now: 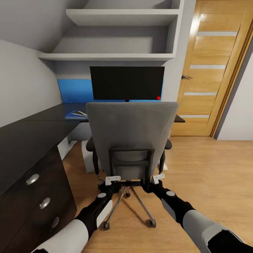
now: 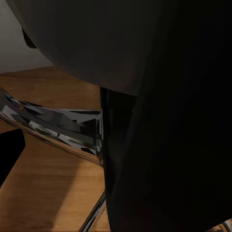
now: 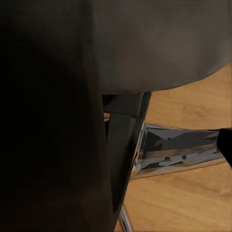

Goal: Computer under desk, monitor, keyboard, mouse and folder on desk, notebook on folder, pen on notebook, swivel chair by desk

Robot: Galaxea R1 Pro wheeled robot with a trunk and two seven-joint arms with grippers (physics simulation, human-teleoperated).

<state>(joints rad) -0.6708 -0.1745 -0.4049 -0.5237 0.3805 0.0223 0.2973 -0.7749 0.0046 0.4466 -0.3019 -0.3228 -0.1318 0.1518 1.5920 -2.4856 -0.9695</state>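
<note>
Swivel chair, grey padded with chrome legs (image 1: 131, 135), just one, backrest toward the robot, seat facing the black L-shaped tabletop (image 1: 31, 135). One big black flat monitor (image 1: 127, 83) stands behind it. Left gripper (image 1: 109, 182) and right gripper (image 1: 157, 180) sit against the backrest's lower frame; can't tell if either's clamped or apart.

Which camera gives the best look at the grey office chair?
The head view: the swivel chair shows whole from behind, backrest down to its chrome wheeled base. Both wrist views sit too close, catching just the seat's dark underside and chrome legs.
</note>
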